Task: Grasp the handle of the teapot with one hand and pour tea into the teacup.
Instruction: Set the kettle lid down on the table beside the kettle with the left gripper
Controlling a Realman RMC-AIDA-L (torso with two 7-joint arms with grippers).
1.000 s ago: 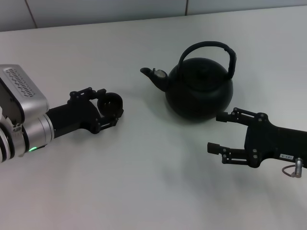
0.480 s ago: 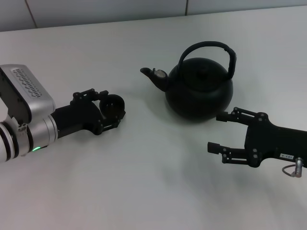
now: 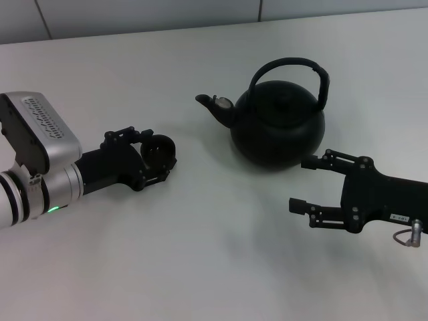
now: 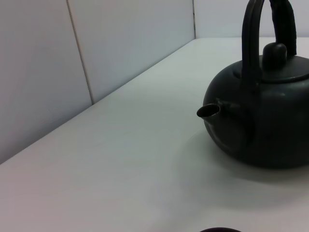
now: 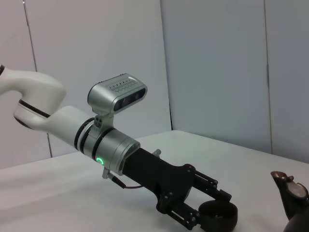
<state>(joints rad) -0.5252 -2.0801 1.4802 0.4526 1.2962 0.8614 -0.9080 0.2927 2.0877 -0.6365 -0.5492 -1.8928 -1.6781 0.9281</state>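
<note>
The black teapot (image 3: 281, 127) stands on the white table at the back middle, its spout (image 3: 214, 105) pointing left and its arched handle (image 3: 289, 65) upright. My left gripper (image 3: 159, 154) is shut on the small black teacup (image 3: 160, 148), low over the table, left of the spout. The right wrist view shows that cup (image 5: 219, 215) between the left fingers (image 5: 212, 193). My right gripper (image 3: 301, 184), with a white label and a metal ring, is open and empty just in front of the teapot's right side. The left wrist view shows the teapot (image 4: 265, 125) and its handle (image 4: 282, 21).
The white table (image 3: 200, 254) runs to a pale panelled wall (image 3: 134, 13) at the back. The left arm's silver body (image 3: 33, 154) lies low across the table's left side.
My left gripper has moved down a little with the teacup. The right gripper and the teapot have not moved.
</note>
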